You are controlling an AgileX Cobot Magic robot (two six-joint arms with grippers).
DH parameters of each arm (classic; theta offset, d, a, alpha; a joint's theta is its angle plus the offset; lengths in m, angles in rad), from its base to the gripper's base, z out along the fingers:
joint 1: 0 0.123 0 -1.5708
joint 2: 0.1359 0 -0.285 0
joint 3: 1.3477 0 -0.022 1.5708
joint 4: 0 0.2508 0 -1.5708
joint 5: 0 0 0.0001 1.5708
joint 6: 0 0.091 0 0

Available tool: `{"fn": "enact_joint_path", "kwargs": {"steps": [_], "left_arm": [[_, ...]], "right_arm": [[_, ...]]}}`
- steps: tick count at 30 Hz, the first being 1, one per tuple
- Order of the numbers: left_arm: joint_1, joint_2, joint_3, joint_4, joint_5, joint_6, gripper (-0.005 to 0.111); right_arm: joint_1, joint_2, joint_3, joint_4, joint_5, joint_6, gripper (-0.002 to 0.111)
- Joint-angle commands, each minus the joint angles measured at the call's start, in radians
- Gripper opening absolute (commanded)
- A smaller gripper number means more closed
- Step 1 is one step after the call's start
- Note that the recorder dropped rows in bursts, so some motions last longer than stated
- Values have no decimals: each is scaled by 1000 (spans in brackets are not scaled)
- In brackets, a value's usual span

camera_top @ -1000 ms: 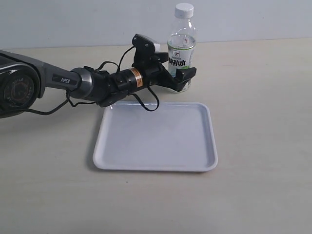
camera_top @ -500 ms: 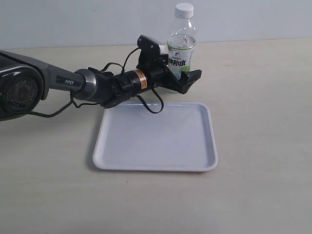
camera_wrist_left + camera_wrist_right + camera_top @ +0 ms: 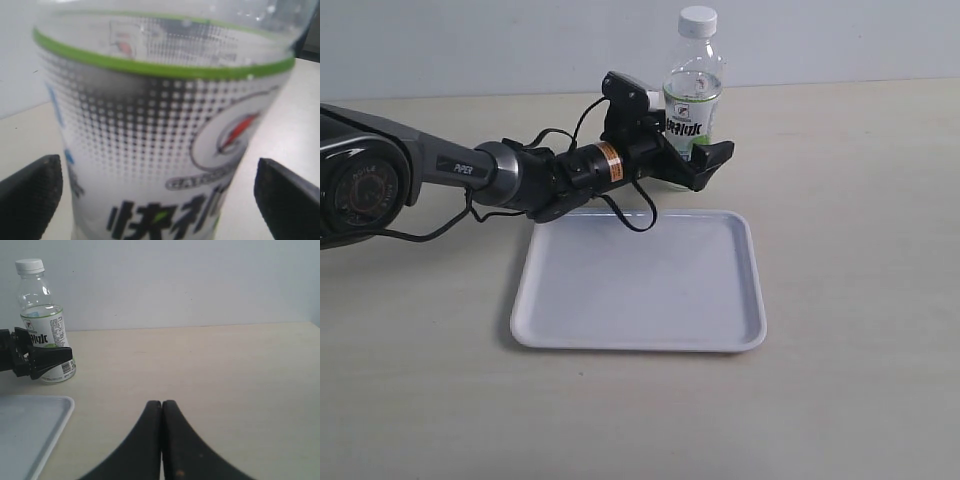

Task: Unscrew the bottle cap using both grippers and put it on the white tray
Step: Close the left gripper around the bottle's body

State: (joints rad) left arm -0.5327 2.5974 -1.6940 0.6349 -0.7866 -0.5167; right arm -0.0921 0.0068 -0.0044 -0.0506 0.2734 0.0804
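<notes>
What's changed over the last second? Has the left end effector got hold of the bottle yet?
The left end effector eased slightly further forward around the bottle. Its open fingers flank the label without touching, so it has no hold yet. Nothing was let go. The bottle, the bottle cap screwed on it, and the white tray stayed put.

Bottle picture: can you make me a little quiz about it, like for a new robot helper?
1. True or false: the cap is on the bottle.
2. Pick one: is the right pincer open or shut?
3. Fill in: the left pincer is open around the ____.
Key: 1 true; 2 shut; 3 bottle.
</notes>
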Motion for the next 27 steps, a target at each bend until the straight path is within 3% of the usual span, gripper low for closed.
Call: {"fn": "enact_joint_path", "kwargs": {"steps": [1,9,13,19,23,24,27], "left_arm": [[-6,-3,-7,-27,-4,22,105],[-6,-3,-7,-21,-1,22,105],[-6,-3,-7,0,0,20,95],[-6,-3,-7,16,11,20,51],[-6,-3,-7,16,34,15,6],[-6,-3,-7,21,37,19,1],[-6,-3,-7,23,37,17,0]], "right_arm": [[-6,-7,4,0,-9,0,0],[-6,-7,4,0,-9,0,0],[-6,-7,4,0,-9,0,0],[-6,-7,4,0,-9,0,0],[-6,-7,4,0,-9,0,0],[-6,-7,4,0,-9,0,0],[-6,-7,4,0,-9,0,0]]}}
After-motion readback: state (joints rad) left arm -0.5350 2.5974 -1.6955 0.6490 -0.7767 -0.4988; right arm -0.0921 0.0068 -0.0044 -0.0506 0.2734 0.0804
